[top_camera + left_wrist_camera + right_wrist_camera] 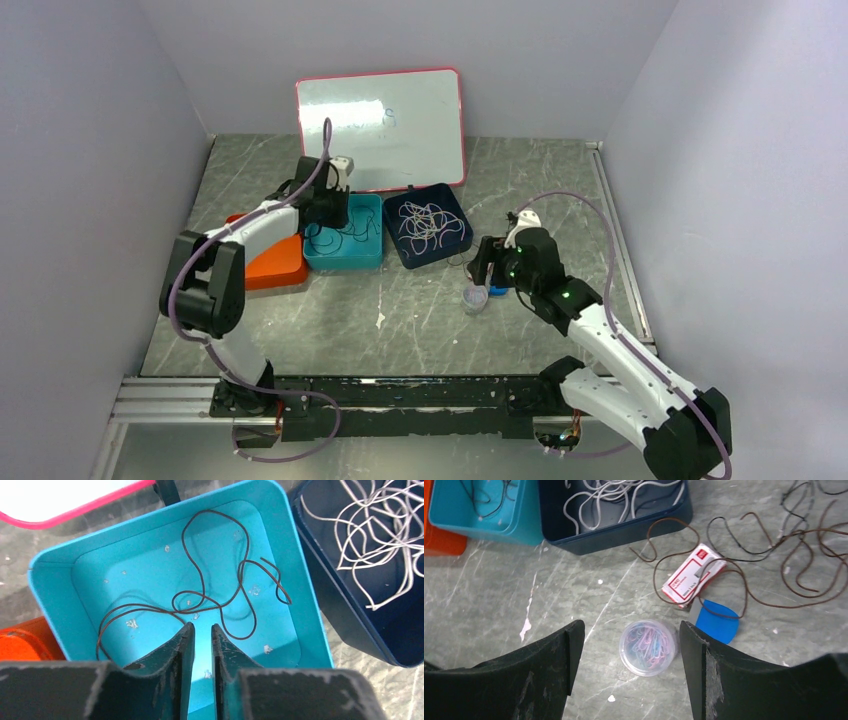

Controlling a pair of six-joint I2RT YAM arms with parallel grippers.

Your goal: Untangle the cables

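A thin dark cable (200, 580) lies loose in the teal tray (310, 605). My left gripper (202, 630) hovers over that tray with its jaws a narrow gap apart and nothing between them; in the top view it (335, 215) is at the tray's far edge. Tangled white cables (380, 535) fill the navy tray (340, 610). Dark brown cables (774, 535) sprawl on the table right of the navy tray. My right gripper (631, 630) is wide open and empty above the table, in front of those brown cables.
A clear tub of coloured paper clips (647, 647) stands below my right fingers. A red-and-white small box (691, 575) and a blue lid (719, 625) lie under a brown cable loop. An orange tray (275, 265) sits left of the teal one. A whiteboard (380, 125) leans at the back.
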